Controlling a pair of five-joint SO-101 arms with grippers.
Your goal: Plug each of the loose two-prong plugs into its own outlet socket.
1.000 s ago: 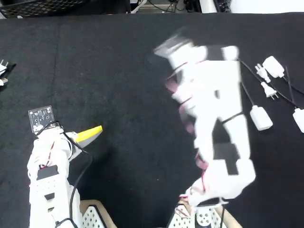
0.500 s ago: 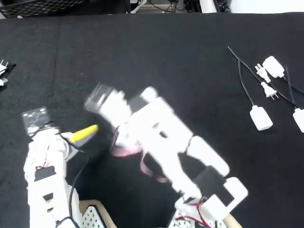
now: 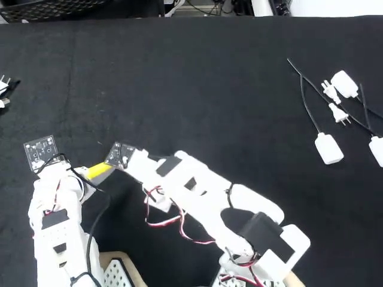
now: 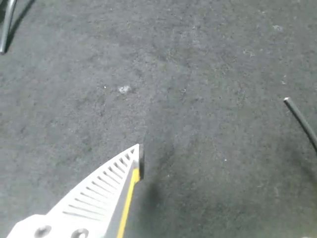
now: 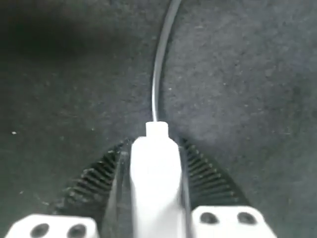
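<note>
Right gripper (image 5: 155, 148) is opening around a white plug (image 5: 154, 184), its ribbed black pads (image 5: 204, 171) close beside both flanks of the body. The prongs can't be seen, as the plug's near end runs off the frame between the jaws. At the far end there is a short white collar, then a thin cable (image 5: 159, 69) running away over the cloth and out of the right wrist view; its other end can't be traced. The plug body is plain and smooth with rounded shoulders. It is low over the black table (image 3: 179, 78); I can't tell whether it touches.

From above, the right arm (image 3: 197, 191) stretches from its base at the near edge toward the front-left of the table. Its wrist board covers gripper and plug.

Left gripper (image 4: 136, 159) sits just beside that wrist. Its white ribbed finger and yellow finger are wide open with nothing between them, tip close to the cloth. A black lead (image 4: 301, 123) lies near it, cut off at the frame edge.

Far right, well apart from both arms:
- Two loose two-prong plugs (image 3: 328, 89) and (image 3: 340, 113).
- A white block (image 3: 329, 148) on a black wire (image 3: 305, 98).
- A rounded white piece (image 3: 344, 82).

A white piece at the right edge (image 3: 377, 149) and a pronged white piece at the left edge (image 3: 3, 84) are both cut off.
</note>
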